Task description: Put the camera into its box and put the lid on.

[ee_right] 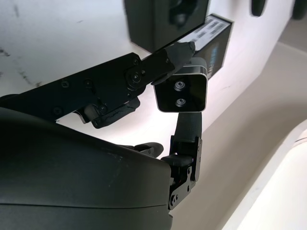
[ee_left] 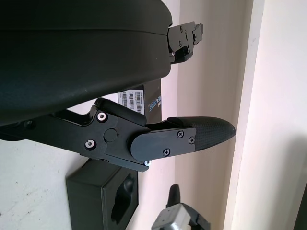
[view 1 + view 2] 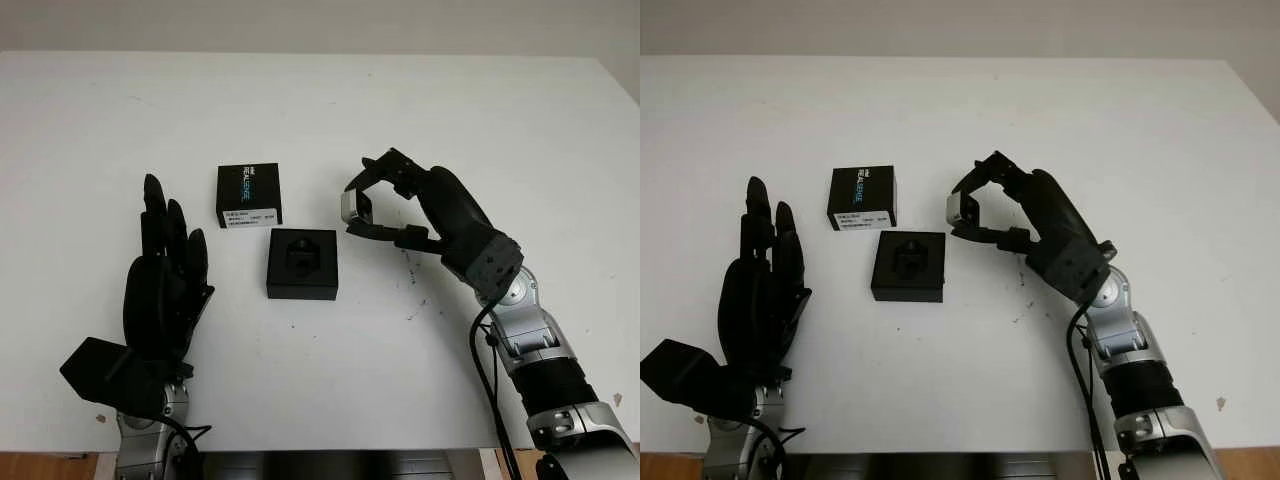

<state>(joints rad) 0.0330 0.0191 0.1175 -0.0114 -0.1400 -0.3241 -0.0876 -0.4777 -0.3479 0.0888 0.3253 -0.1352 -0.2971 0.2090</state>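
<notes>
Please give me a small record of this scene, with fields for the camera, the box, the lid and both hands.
camera: small silver camera, held above the white table, right of the box
box: black open box, foam insert visible, no camera inside
lid: black printed lid, on the table just behind the box
right hand: right hand grasps the camera
left hand: left hand open, left of the box

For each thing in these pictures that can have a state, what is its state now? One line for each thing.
camera: held by the right hand, lifted off the table, right of the box.
box: open, its moulded insert empty, on the table.
lid: off the box, lying just behind it.
right hand: shut on the camera.
left hand: open, holding nothing, left of the box.
</notes>
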